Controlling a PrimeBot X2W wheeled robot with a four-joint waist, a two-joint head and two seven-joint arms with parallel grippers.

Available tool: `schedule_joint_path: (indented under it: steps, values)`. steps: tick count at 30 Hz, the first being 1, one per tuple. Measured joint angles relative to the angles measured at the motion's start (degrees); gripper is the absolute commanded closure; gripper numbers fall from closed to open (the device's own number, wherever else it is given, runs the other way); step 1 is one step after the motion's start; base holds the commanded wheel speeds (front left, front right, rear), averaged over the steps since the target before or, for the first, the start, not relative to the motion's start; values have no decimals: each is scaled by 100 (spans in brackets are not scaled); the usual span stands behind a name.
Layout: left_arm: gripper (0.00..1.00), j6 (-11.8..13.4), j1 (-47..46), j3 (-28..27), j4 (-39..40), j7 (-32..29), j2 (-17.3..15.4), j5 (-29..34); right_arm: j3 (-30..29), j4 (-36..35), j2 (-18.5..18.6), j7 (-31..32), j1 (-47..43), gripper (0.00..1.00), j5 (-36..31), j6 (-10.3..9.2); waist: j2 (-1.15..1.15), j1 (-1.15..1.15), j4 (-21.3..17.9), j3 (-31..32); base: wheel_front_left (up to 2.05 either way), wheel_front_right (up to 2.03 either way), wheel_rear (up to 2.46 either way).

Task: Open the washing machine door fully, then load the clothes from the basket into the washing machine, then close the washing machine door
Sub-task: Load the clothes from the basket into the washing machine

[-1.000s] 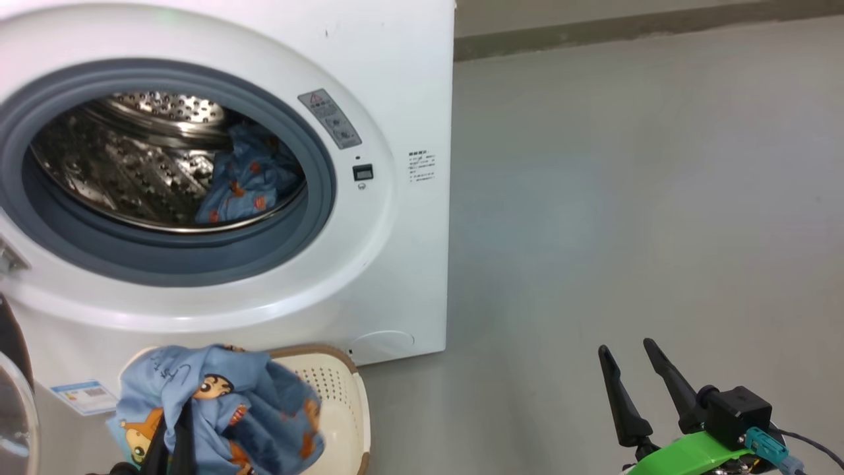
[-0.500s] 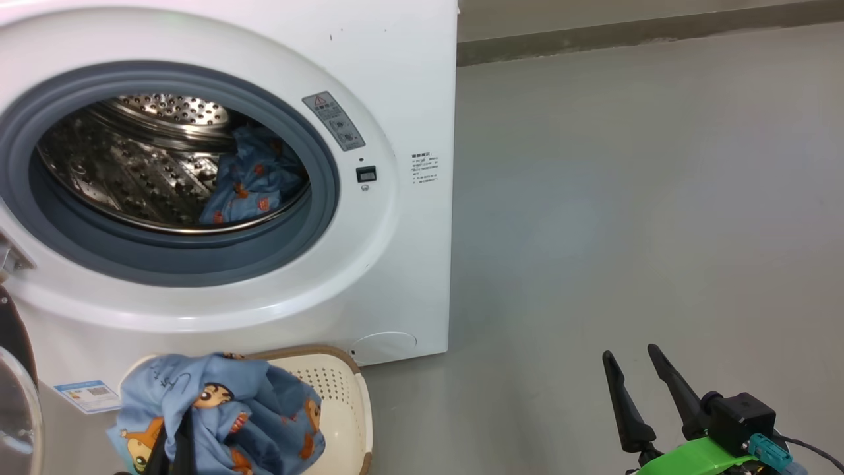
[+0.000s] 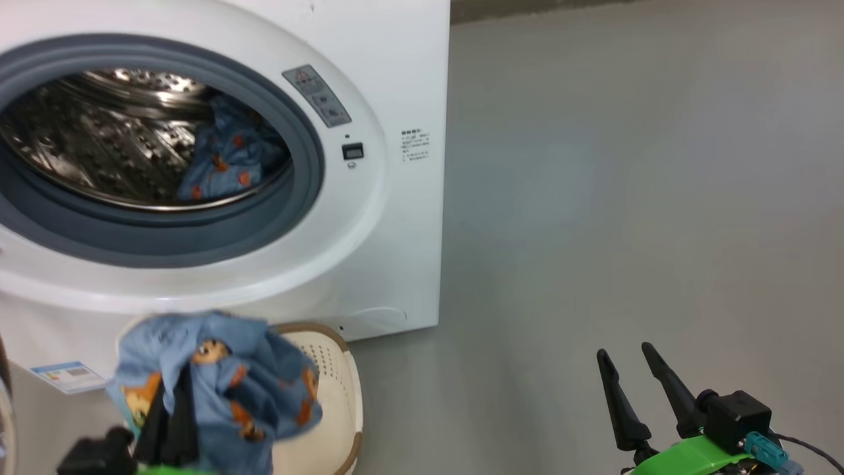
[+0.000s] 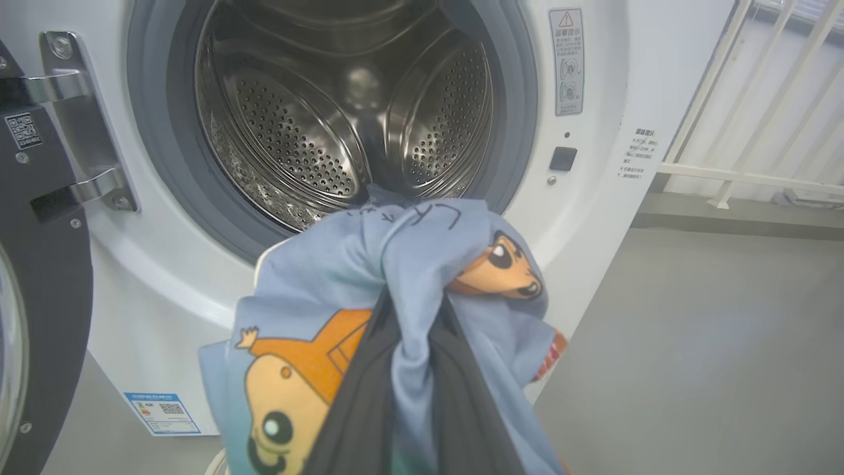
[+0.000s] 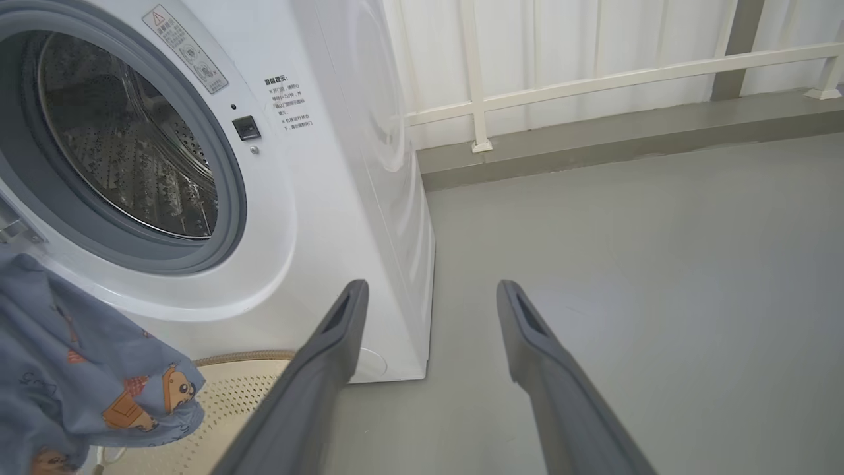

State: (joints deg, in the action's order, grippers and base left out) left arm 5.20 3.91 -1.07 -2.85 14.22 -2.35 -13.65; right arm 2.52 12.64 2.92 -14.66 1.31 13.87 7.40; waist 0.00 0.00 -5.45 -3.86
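The white washing machine [image 3: 395, 79] stands with its washing machine door [image 4: 39, 297] swung open to the left on a metal hinge [image 4: 79, 132]. One piece of the light-blue printed clothes [image 3: 224, 158] lies inside the steel drum [image 4: 297, 132]. My left gripper [image 4: 412, 316] is shut on another piece of the clothes [image 3: 217, 376], bunched around its dark fingers [image 4: 356, 409]. It hangs above the cream basket [image 3: 333, 396], below the drum's opening. My right gripper [image 3: 624, 349] stands open and empty over the floor to the right, also seen in the right wrist view [image 5: 432, 285].
Bare grey floor [image 3: 626, 198] stretches to the right of the machine. A white railing [image 5: 593, 79] runs along the wall behind. A blue label [image 3: 66, 376] is stuck low on the machine's front, beside the basket [image 5: 231, 396].
The whole head view has shifted, so the camera moved. The held garment sits a little higher against the basket, and more of the left gripper shows below it. The right gripper has stayed put.
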Motion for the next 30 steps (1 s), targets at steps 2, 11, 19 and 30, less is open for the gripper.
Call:
schedule_joint_path:
  steps: [2, 11, 19, 30]
  values:
    - [100, 0, -242, -11, -41, 0, 0, -27, -2, -3, 0, 0, 16, 0, 1, 0, 0, 0, -23, -110, 0, 0, 0]
    - [100, -315, -1814, -511, -489, 42, 1, 167, 40, -109, 13, 0, 515, 0, 56, 0, 0, 1, -160, -752, 0, 0, 0]
    - [100, -602, -3187, -890, -1042, 42, -120, 403, 135, -174, 44, 0, 907, 0, 127, 0, 0, 1, -336, -1383, 0, 0, 0]
    - [100, -757, -4743, -993, -1862, 43, -427, 742, 271, -224, 49, 0, 1300, 0, 288, 0, 0, 1, -504, -2241, 0, 0, 0]
